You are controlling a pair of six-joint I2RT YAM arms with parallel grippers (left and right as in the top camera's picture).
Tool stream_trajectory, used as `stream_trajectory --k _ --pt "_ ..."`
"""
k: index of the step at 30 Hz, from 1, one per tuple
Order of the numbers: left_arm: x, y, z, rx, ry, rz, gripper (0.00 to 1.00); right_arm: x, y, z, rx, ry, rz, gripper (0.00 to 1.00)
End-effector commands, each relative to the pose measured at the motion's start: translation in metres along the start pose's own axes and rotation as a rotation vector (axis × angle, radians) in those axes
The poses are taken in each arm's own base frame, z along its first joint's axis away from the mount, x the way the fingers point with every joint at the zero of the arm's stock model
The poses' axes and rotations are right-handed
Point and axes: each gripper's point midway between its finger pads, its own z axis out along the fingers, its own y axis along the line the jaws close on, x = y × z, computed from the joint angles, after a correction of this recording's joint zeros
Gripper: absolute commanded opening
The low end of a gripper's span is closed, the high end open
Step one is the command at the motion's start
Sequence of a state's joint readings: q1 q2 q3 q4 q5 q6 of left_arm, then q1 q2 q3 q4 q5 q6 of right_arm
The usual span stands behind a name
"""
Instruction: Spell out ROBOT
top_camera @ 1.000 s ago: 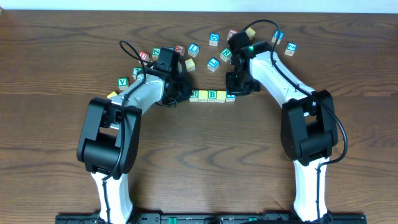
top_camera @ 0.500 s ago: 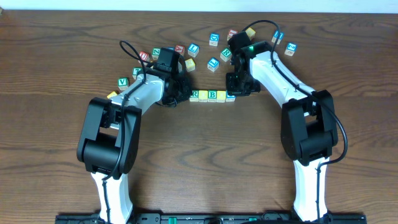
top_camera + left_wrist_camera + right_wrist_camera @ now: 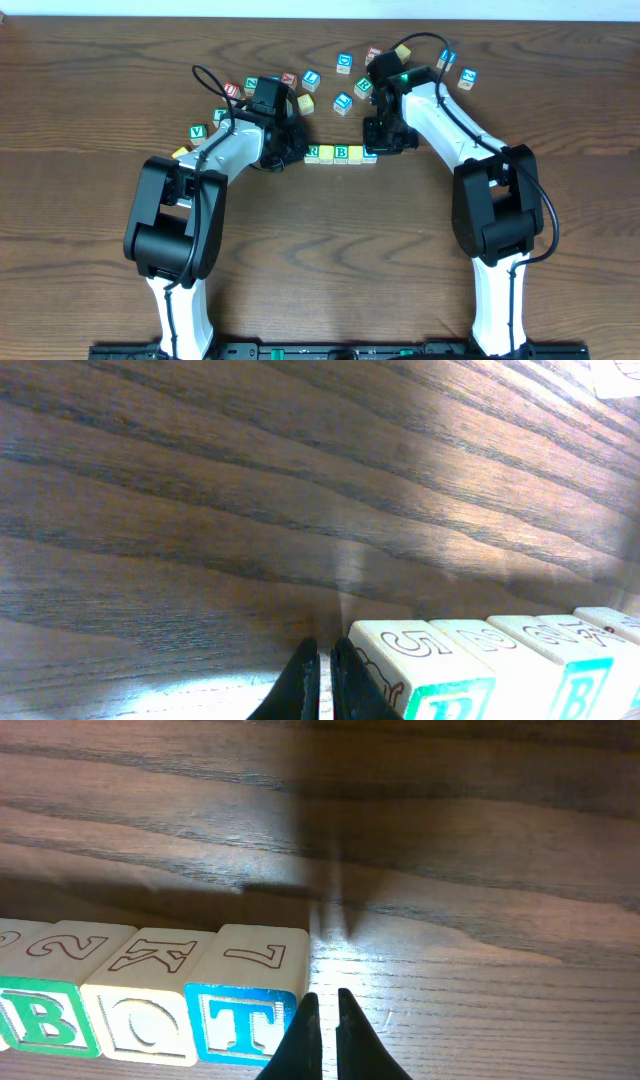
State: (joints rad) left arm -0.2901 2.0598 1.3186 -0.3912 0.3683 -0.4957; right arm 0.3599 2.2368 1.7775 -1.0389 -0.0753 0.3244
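Five cubes stand in a row on the table: green R (image 3: 313, 153), a yellow-topped cube (image 3: 327, 153), green B (image 3: 342, 153), another yellow-topped cube (image 3: 356, 153) and blue T (image 3: 371, 155). My left gripper (image 3: 298, 150) is shut and empty at the row's left end. In the left wrist view its tips (image 3: 323, 650) sit just left of the R cube (image 3: 430, 675). My right gripper (image 3: 379, 147) is shut and empty at the right end. In the right wrist view its tips (image 3: 324, 1000) stand beside the T cube (image 3: 245, 1018), with an O cube (image 3: 150, 1010) and the B cube (image 3: 40, 1015) further left.
Loose cubes lie scattered behind the row: a green V (image 3: 197, 131), a red-lettered cube (image 3: 231, 89), a yellow cube (image 3: 306, 103), blue ones (image 3: 343, 102) (image 3: 312, 77) (image 3: 467, 77). Both arms' bases stand at the near edge.
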Motion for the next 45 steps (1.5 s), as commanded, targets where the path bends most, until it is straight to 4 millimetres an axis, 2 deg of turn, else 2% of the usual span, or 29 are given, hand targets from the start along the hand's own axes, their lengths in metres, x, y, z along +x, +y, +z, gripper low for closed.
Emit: stream_trajectory --k 1,13,23,32,45 --pt "0.007 0.007 0.010 -0.017 0.026 0.012 0.08 0.003 0.008 -0.006 -0.027 -0.002 -0.020 0.04" --pt "0.007 0.007 0.010 -0.017 0.026 0.012 0.07 -0.002 0.001 -0.006 0.014 -0.025 -0.020 0.06" --pt "0.007 0.007 0.010 -0.017 0.027 0.011 0.08 -0.012 0.003 -0.012 0.004 -0.060 -0.021 0.06" --pt "0.007 0.007 0.010 -0.017 0.027 0.011 0.07 0.001 0.008 -0.011 0.014 -0.018 -0.036 0.06" --pt "0.007 0.007 0.010 -0.017 0.027 0.011 0.07 0.002 0.006 -0.011 0.016 -0.013 -0.032 0.04"
